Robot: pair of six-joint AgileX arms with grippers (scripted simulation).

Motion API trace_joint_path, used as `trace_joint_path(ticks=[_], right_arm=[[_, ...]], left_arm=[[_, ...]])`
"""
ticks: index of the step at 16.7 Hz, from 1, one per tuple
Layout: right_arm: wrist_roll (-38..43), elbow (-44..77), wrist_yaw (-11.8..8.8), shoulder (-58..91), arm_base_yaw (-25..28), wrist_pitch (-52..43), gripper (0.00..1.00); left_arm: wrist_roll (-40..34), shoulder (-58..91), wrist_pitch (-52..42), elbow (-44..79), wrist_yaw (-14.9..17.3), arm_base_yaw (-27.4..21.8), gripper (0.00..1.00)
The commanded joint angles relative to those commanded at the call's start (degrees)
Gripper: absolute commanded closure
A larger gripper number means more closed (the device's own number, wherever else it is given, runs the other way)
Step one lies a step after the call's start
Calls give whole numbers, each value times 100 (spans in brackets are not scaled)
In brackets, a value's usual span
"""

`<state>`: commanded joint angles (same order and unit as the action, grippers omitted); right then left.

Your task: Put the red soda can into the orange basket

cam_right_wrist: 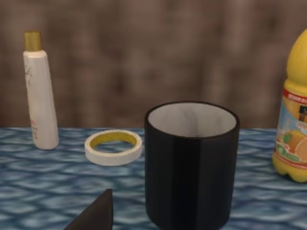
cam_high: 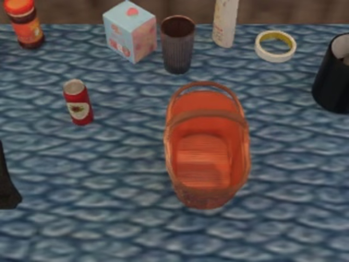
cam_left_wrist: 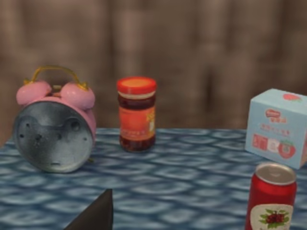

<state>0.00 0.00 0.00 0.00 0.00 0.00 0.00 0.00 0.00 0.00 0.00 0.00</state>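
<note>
The red soda can [cam_high: 78, 102] stands upright on the blue cloth at the left; its silver top and label patch also show in the left wrist view [cam_left_wrist: 271, 199]. The orange basket [cam_high: 240, 164] sits in the middle of the table, its handle arched across it and nothing inside. The can is apart from the basket, to its left. My left gripper [cam_high: 6, 188] shows as a dark shape at the table's left edge, nearer the front than the can and not touching it. Only a dark tip of my right gripper [cam_right_wrist: 98, 213] shows, beside a black cup.
Along the back stand an orange-lidded jar [cam_high: 24, 23], a light blue box [cam_high: 130, 30], a dark ribbed cup [cam_high: 178, 43], a white bottle [cam_high: 225, 22] and a tape ring [cam_high: 276, 45]. A black cup [cam_high: 332, 73] is far right. A pink alarm clock [cam_left_wrist: 53, 129] and a yellow juice bottle [cam_right_wrist: 293, 115] show in the wrist views.
</note>
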Motion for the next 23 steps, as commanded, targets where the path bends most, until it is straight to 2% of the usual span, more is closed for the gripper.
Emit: trace_joint_path(ticks=[4,8,12,17,23], right_arm=[[0,0,0,0,0,0,0],[0,0,0,0,0,0,0],[0,0,0,0,0,0,0],[0,0,0,0,0,0,0],[0,0,0,0,0,0,0]], left_arm=[[72,171,-153,171,25,-48,0],[439,1227,-1083,1228,138,-280,0],[996,3184,-2591,3089,277,-608,0],[1829,6380,-4722,5825,390,-989,0],[2782,10262,-6788,9198,311,-1159,0]])
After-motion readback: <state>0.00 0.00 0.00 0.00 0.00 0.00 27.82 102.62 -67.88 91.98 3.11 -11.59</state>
